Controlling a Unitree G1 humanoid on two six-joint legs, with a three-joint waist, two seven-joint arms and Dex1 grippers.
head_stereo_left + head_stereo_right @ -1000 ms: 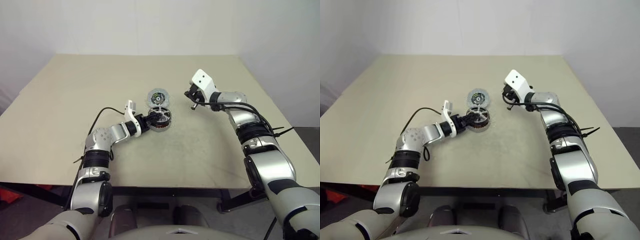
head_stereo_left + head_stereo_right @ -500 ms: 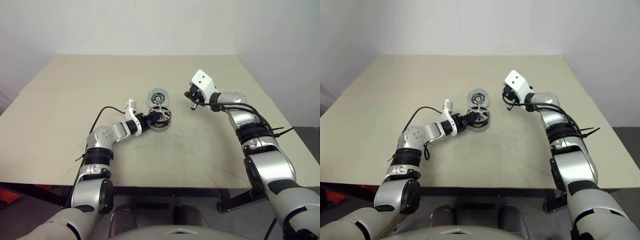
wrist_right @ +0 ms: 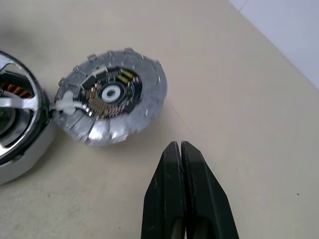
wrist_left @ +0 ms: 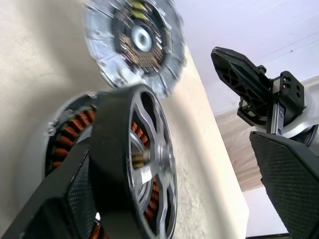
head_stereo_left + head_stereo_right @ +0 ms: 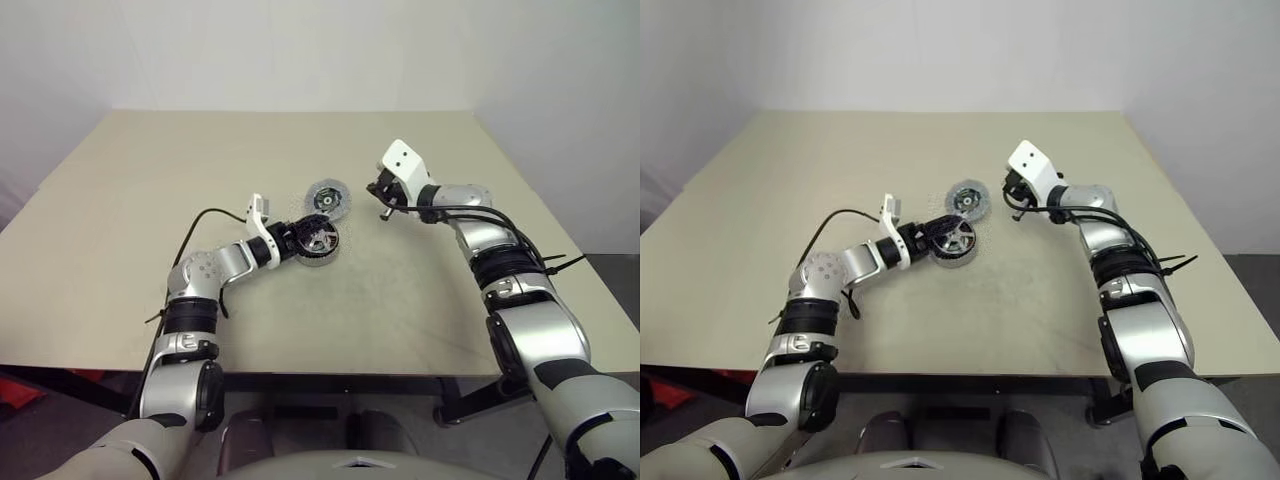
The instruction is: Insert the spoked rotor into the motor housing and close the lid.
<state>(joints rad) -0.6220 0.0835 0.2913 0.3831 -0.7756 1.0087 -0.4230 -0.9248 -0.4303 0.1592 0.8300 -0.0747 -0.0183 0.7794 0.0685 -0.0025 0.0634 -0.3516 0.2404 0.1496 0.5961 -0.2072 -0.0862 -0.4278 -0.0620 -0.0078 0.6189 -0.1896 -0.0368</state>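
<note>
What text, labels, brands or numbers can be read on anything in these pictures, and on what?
None can be read.
lid: small parts on its dark inner face, no legible marking.
spoked rotor: bare metal, no print.
motor housing: copper coils, no label.
table: plain.

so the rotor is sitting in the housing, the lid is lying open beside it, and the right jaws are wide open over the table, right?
Not quite: the right gripper has its jaws shut, pressed together, as the right wrist view shows. The spoked rotor is tilted on the motor housing, not yet seated in it, and the lid lies open beside it on the table.
</note>
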